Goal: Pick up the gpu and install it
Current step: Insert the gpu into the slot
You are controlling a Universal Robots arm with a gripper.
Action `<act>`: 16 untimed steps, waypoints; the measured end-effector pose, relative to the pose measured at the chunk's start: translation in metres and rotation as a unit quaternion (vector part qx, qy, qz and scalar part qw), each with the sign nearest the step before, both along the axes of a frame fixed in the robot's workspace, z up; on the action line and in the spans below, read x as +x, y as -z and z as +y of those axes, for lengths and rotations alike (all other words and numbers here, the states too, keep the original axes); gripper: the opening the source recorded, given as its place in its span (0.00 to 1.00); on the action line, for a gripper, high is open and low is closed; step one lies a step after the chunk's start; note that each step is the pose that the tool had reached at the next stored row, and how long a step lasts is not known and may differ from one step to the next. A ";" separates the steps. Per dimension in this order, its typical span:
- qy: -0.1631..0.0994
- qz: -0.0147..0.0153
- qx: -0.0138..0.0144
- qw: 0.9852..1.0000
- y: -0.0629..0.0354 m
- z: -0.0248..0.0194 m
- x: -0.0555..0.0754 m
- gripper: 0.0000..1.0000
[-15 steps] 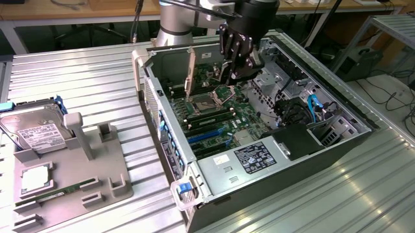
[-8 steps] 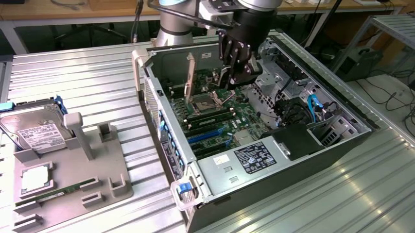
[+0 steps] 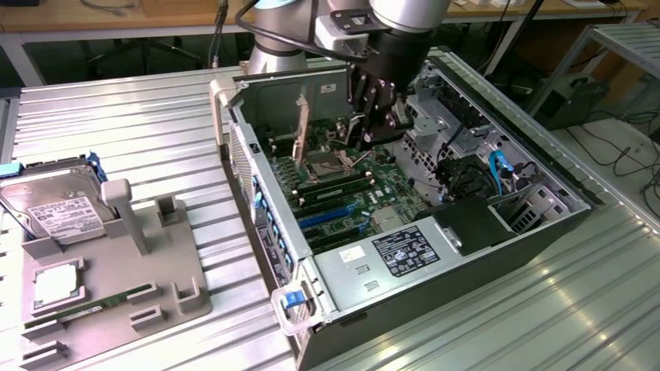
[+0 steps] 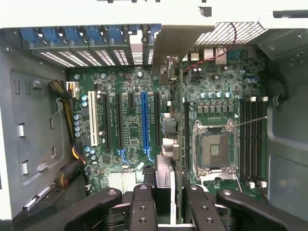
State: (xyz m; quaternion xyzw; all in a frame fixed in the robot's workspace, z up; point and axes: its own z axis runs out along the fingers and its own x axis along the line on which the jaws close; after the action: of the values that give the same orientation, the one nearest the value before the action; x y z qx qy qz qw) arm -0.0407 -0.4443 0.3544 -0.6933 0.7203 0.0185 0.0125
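My gripper (image 3: 369, 127) reaches down into the open computer case (image 3: 536, 232) and is shut on the gpu (image 4: 169, 159). In the wrist view the gpu appears edge-on, running from between my fingers (image 4: 144, 207) toward the rear slot openings, with its silver bracket (image 4: 175, 43) at the far end. In the exterior view that bracket (image 3: 302, 127) stands upright above the green motherboard (image 3: 351, 197). The card hangs above the board, between the blue expansion slot (image 4: 144, 120) and the CPU socket (image 4: 214, 144). Whether it touches a slot is hidden.
A grey fixture (image 3: 113, 270) at the exterior view's left carries a hard drive (image 3: 52, 209), a CPU (image 3: 57, 282) and a memory stick (image 3: 93, 305). Inside the case are memory slots (image 4: 252, 139), a black power supply cover (image 3: 407, 251) and cables (image 3: 495, 174).
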 end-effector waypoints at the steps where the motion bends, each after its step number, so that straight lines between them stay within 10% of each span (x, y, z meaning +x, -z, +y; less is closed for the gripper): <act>1: 0.000 0.000 0.001 1.000 0.0008 -0.0011 0.000 0.28; 16: -0.003 0.000 0.001 1.000 0.0054 -0.0013 0.000 0.28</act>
State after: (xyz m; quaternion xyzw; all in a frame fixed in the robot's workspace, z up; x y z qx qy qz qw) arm -0.0410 -0.4456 0.3489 -0.6955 0.7181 0.0195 0.0127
